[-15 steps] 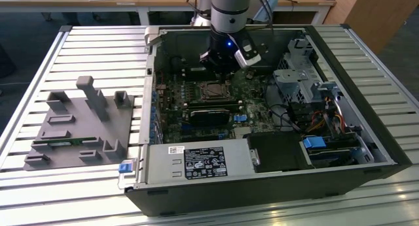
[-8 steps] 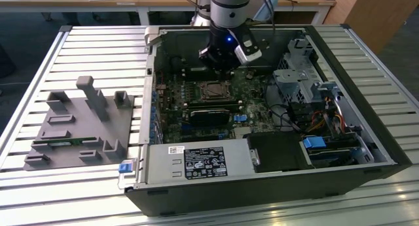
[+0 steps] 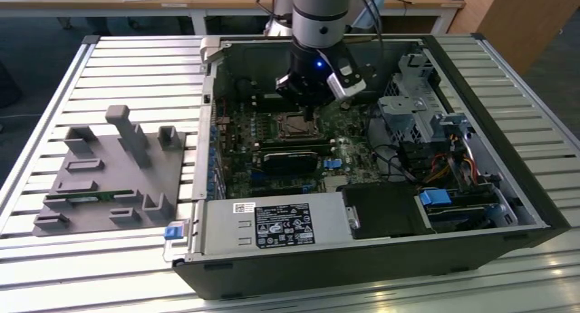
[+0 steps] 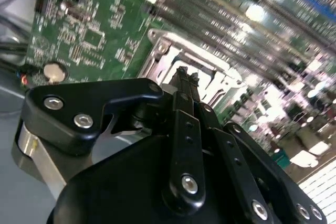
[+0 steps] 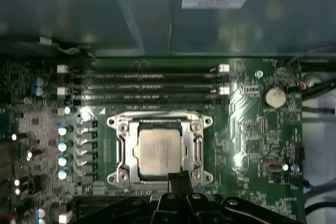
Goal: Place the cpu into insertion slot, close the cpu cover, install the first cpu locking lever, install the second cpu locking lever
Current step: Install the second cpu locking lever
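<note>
In the exterior view, a grey fixture block (image 3: pixel 113 174) sits at the left of the slatted table (image 3: pixel 54 109), and the open computer case (image 3: pixel 363 245) fills centre and right. At upper centre the end effector (image 3: pixel 311 116) hangs just above the insertion slot (image 3: pixel 295 125) on the green motherboard (image 3: pixel 240 167). In the first wrist view, the cpu (image 5: pixel 159 151) lies seated at centre frame, with the cpu cover (image 5: pixel 159 124) closed flat around it; placement and cover closing judged complete. The locking levers cannot be made out, so their state is undetermined. In the second wrist view, the end effector's fingers (image 4: pixel 181 85) are pressed together at centre, holding nothing, tips just short of the socket frame.
</note>
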Available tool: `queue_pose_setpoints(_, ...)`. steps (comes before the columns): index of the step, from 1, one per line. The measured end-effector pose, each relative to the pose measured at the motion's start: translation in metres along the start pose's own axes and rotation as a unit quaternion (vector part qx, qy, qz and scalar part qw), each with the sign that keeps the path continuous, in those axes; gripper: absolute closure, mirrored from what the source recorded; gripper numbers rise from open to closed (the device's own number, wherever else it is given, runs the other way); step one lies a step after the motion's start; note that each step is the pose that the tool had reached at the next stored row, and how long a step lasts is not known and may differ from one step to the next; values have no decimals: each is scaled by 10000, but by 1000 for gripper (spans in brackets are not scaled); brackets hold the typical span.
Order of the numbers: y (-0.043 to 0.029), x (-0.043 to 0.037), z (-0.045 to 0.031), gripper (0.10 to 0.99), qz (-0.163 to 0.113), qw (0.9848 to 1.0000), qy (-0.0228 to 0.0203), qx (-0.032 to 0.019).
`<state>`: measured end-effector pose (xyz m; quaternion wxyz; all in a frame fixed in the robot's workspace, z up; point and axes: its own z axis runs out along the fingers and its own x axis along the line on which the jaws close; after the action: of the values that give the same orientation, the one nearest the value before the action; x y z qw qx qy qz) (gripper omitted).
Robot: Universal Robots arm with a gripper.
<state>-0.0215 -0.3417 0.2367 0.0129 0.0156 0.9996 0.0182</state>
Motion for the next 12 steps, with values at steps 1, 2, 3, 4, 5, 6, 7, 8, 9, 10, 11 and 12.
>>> queue_pose_setpoints(1, -26, -1, 0, 980, 0, 10000, 0, 0)
queue_pose_setpoints(2, -48, -2, -1, 980, -1, 10000, 1, 0)
queue_pose_setpoints(3, -67, -2, 0, 980, 0, 10000, 1, 0)
queue_pose_setpoints(4, -81, -2, 1, 980, 0, 10000, 0, -2)
queue_pose_setpoints(5, -93, -4, 2, 980, 0, 10000, 0, -2)
queue_pose_setpoints(6, -101, -4, 2, 980, 0, 10000, 1, -3)
queue_pose_setpoints(7, -108, -4, 3, 980, 0, 10000, 1, -3)
queue_pose_setpoints(8, -117, -4, 4, 980, 0, 10000, 1, -3)
queue_pose_setpoints(9, -121, -2, 5, 980, 1, 10000, 0, -3)
queue_pose_setpoints(10, -122, 10, 7, 980, 1, 10000, 0, -4)
queue_pose_setpoints(11, -124, 47, 6, 980, 0, 10000, 0, -3)
queue_pose_setpoints(12, -127, 87, 5, 980, -1, 10000, -2, -2)
